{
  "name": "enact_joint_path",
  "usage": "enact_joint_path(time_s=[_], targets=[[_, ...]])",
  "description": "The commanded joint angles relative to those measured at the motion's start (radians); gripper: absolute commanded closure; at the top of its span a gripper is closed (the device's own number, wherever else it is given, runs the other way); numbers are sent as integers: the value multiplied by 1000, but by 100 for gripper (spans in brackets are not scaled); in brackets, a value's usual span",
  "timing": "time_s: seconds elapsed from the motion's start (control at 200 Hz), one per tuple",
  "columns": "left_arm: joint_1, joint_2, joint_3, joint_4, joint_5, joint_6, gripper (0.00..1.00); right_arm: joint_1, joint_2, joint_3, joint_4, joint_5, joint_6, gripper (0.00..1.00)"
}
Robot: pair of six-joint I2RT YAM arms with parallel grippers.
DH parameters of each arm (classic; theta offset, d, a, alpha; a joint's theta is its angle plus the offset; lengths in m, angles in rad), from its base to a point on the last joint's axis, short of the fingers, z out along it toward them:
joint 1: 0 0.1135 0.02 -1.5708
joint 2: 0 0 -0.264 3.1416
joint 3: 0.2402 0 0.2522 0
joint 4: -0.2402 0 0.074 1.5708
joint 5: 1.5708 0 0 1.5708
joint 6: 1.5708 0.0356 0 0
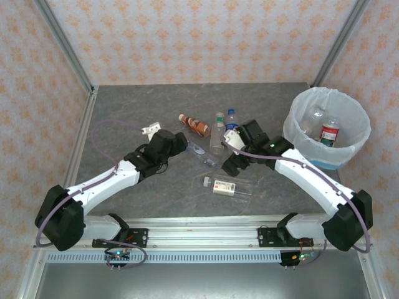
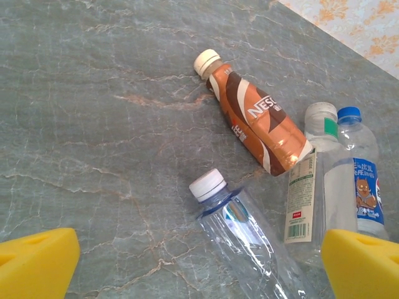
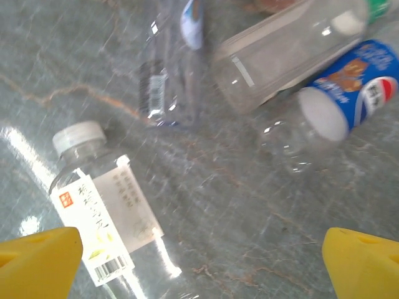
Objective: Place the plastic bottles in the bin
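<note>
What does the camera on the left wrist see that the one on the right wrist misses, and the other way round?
Left wrist, of the two: the brown bottle laid out from cream cap to base, plus a corner of patterned wall. Right wrist, of the two: the white-labelled bottle with a white cap and a barcode. Both: the blue-labelled bottle lying on the grey table, and yellow tips at the bottom corners, the left arm's fingers in one, the right arm's fingers in the other, spread wide.
</note>
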Motion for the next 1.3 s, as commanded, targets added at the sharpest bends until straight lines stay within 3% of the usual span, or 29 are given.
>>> enact_joint_path(time_s=[0.0,0.385,0.846,1.001,1.296], targets=[[14,-22,-19,-43,1,-39,0,37,52,-17,-67,-15,-70,1],[20,-84,-82,-32,-29,-92,0,171,218,-91,-11,88,-167,1],[24,-62,-82,-48,-38,-102,0,177,344,-90,23,11,-208,1],[24,-55,-90,-41,-35,-110,0,194,390,-79,7,56,-239,0],[23,-38,-90,-33,-40,-113,0,199,411,-106,62,121,-266,10]])
